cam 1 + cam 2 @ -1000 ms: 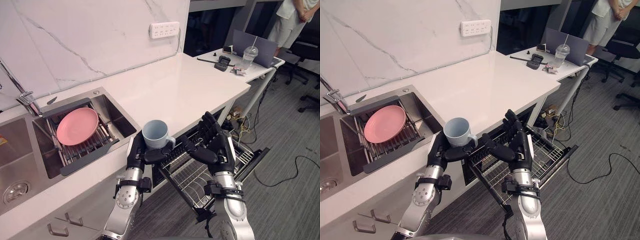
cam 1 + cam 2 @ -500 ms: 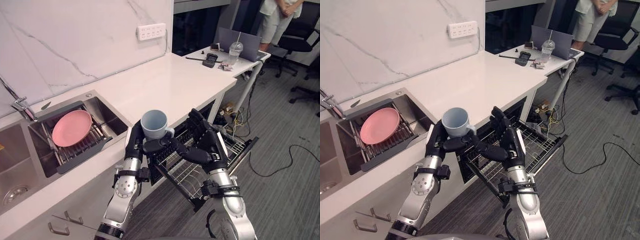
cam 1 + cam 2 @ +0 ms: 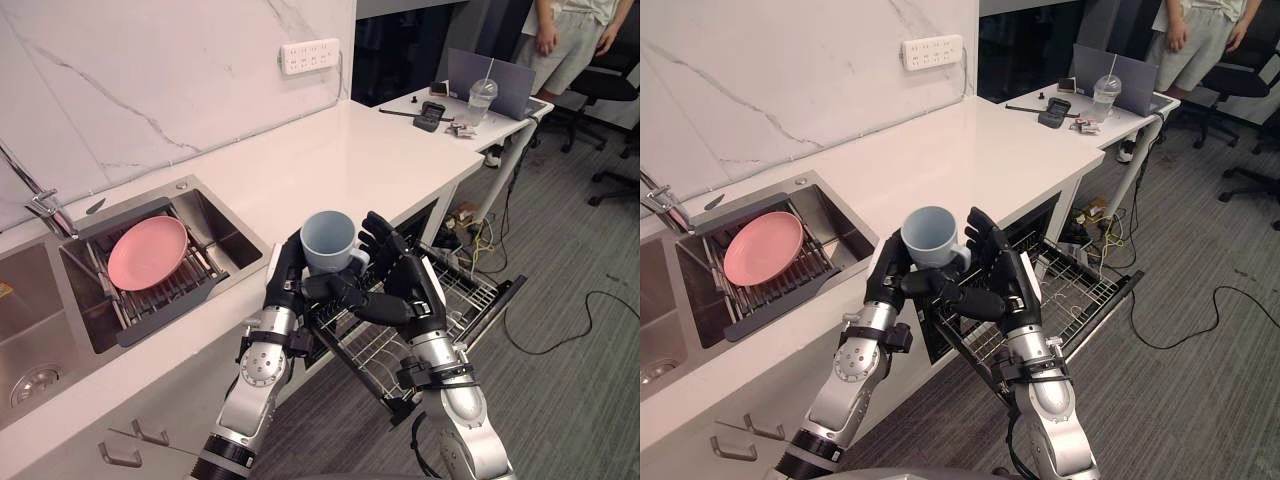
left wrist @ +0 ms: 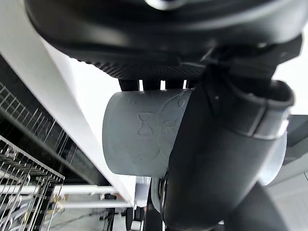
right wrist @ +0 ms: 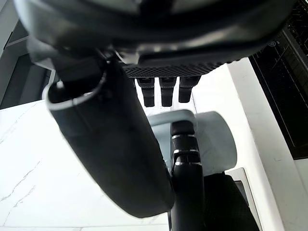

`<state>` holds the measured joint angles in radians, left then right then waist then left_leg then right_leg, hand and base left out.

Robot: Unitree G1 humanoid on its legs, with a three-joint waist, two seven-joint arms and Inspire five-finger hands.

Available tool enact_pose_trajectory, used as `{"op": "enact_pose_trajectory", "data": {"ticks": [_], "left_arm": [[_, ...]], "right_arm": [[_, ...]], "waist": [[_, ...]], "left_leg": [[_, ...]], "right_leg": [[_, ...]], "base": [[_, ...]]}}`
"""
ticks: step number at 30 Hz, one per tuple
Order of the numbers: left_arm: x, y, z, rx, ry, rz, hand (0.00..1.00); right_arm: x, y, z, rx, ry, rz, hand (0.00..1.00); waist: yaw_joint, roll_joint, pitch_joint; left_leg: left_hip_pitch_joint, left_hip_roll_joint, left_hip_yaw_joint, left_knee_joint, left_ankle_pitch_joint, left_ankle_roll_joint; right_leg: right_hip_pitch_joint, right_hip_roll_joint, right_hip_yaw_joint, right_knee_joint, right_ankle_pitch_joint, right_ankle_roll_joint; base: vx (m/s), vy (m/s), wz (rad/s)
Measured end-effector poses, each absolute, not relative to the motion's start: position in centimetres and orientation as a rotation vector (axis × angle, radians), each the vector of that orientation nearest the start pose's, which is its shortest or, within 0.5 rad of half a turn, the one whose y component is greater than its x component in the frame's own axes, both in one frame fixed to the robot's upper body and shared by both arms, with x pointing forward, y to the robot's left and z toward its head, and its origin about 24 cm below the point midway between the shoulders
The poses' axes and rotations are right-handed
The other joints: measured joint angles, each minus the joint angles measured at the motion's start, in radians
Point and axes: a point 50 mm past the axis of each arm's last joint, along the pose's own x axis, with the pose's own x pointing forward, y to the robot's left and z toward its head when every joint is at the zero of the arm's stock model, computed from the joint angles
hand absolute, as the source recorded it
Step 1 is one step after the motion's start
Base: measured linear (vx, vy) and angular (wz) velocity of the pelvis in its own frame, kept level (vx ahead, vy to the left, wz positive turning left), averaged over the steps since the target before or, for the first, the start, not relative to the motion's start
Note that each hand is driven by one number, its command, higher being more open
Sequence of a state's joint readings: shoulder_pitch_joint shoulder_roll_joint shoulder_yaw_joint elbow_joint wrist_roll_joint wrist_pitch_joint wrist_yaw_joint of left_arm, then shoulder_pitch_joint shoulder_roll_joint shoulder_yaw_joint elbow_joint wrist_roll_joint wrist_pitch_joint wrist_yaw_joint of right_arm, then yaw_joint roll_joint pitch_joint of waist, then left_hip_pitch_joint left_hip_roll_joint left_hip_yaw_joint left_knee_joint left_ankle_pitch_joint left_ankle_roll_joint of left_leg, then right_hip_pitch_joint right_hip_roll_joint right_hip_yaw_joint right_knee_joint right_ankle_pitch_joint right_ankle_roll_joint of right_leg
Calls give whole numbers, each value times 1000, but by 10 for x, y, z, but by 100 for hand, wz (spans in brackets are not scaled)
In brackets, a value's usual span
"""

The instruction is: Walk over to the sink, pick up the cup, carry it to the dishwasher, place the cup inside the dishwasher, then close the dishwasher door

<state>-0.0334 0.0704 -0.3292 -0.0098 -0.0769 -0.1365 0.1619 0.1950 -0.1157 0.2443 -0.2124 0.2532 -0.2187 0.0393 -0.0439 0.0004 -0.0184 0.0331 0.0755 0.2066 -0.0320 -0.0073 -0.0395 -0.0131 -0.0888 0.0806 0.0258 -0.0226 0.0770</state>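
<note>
Cup point(image 3: 329, 240), pale blue, upright, clasped by the left hand point(image 3: 286, 286); right hand point(image 3: 405, 290) straight-fingered beside it.

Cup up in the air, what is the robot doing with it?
The left robot hand holds the cup upright in front of the counter. The right robot hand is open, close beside the cup. The dishwasher rack is pulled out just below, and the cup is not in it yet. A pink plate rests in the sink.
</note>
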Motion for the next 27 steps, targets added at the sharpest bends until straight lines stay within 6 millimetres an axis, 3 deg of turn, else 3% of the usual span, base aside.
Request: {"op": "enact_pose_trajectory", "data": {"ticks": [15,16,27], "left_arm": [[242,69,58,-43,-142,-264,30],[242,69,58,-43,-141,-264,30],[244,60,57,-27,-126,-305,30]], "right_arm": [[217,-120,61,194,-188,205,90],[218,-120,61,193,-187,205,30],[227,-131,62,166,-196,154,30]], "waist": [[3,9,-20],[3,10,-22],[3,8,-36]], "left_leg": [[2,-4,-30,-54,50,1],[2,-5,-30,-54,51,1],[-9,-4,-55,-54,60,-3]], "right_leg": [[-6,0,-32,0,0,2],[-6,-1,-32,0,1,2],[0,-2,-51,-4,1,2]], "base": [[-27,-8,6],[0,0,0],[-8,-5,6]]}}
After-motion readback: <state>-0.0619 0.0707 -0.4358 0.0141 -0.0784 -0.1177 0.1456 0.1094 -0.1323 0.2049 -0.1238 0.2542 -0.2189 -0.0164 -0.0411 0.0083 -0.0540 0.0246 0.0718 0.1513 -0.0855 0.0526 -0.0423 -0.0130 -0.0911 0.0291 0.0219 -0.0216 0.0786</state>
